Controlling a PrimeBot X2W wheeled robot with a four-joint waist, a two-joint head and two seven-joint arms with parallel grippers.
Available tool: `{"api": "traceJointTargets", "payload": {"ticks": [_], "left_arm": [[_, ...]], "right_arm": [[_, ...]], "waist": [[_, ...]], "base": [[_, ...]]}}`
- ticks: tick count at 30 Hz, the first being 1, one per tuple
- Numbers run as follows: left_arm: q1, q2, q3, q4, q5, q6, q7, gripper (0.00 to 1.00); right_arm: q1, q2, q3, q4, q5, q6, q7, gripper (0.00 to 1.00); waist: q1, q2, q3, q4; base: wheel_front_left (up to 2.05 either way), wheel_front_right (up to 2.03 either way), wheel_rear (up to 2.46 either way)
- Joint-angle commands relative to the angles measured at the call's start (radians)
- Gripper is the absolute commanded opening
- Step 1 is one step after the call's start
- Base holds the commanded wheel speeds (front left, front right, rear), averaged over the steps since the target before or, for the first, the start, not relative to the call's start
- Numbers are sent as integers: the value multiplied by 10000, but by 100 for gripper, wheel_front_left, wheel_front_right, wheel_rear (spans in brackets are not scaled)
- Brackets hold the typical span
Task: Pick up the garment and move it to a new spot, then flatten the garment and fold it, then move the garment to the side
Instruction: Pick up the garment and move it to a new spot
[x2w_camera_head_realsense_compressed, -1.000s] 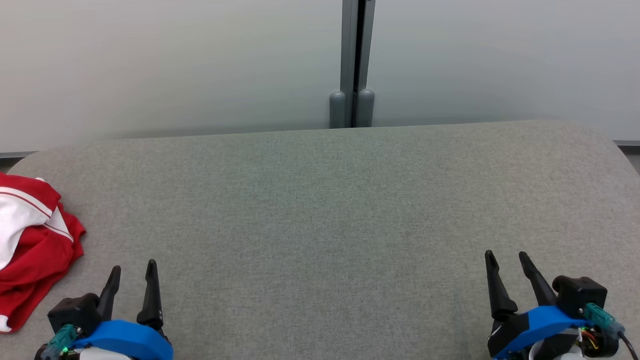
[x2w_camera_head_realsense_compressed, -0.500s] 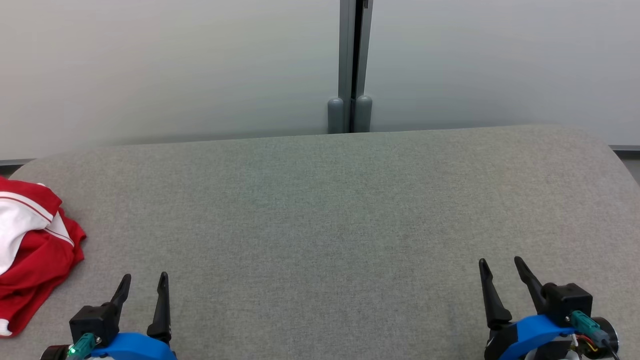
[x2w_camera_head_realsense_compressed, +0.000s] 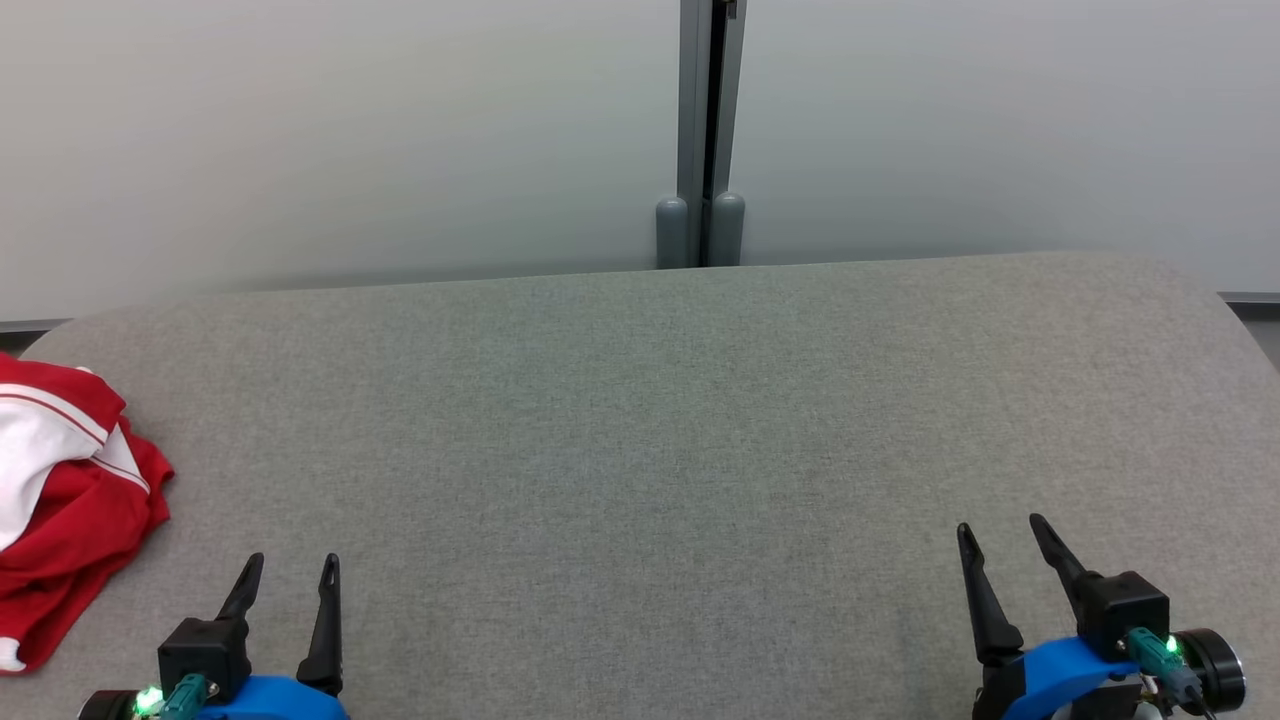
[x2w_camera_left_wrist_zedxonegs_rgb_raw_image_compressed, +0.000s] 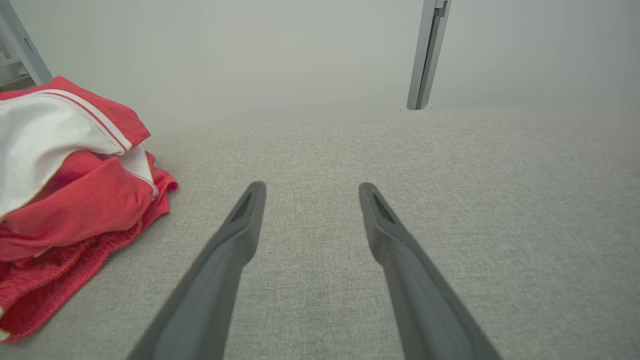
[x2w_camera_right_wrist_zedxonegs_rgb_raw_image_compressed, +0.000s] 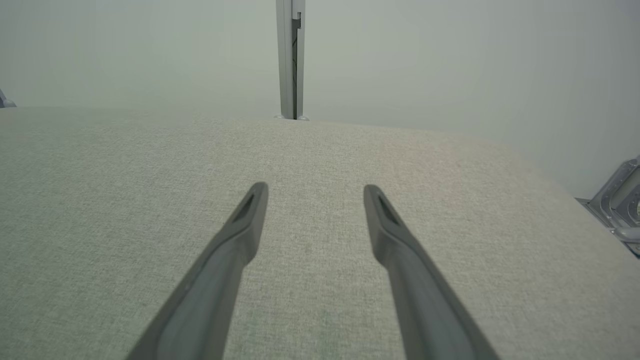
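Grey woven fabric is seen covering the padded surface (x2w_camera_head_realsense_compressed: 640, 450) across the head view, with a pale wall (x2w_camera_head_realsense_compressed: 300, 130) behind it and a grey metal post (x2w_camera_head_realsense_compressed: 710, 120) standing at the far edge. The garment (x2w_camera_head_realsense_compressed: 70, 500), red with white panels and thin striping, is found crumpled in a heap at the surface's left edge, partly cut off by the frame. The left gripper (x2w_camera_head_realsense_compressed: 292, 562) is placed at the lower left, near the heap but apart from it, its two dark fingers spread. The right gripper (x2w_camera_head_realsense_compressed: 1000, 526) is placed at the lower right, well apart from the garment, its fingers likewise spread

In the left wrist view, the left gripper's fingers (x2w_camera_left_wrist_zedxonegs_rgb_raw_image_compressed: 240, 235) are shown held wide apart over the surface, with grey weave visible between them. The garment is seen to their left, bunched in folds and touched by neither finger

In the right wrist view, the right gripper's fingers (x2w_camera_right_wrist_zedxonegs_rgb_raw_image_compressed: 395, 240) are shown parted as widely over the grey fabric. A metal bracket (x2w_camera_right_wrist_zedxonegs_rgb_raw_image_compressed: 617, 200) is glimpsed past the surface's right edge
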Motion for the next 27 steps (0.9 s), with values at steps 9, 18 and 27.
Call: {"api": "traceJointTargets", "payload": {"ticks": [9,18,27], "left_arm": [[-250,91,460,262,755,-10,-222,100],[-234,252,700,513,849,-12,-263,100],[-266,256,1146,764,805,-8,-261,100]], "right_arm": [[-98,-81,224,142,-737,10,-232,100],[-485,-77,796,375,-725,11,-269,100],[-942,-77,1907,752,-316,11,-258,100]], "waist": [[0,0,158,798],[0,0,243,2236],[0,0,371,3811]], "base": [[0,0,0],[0,0,0],[0,0,0]]}}
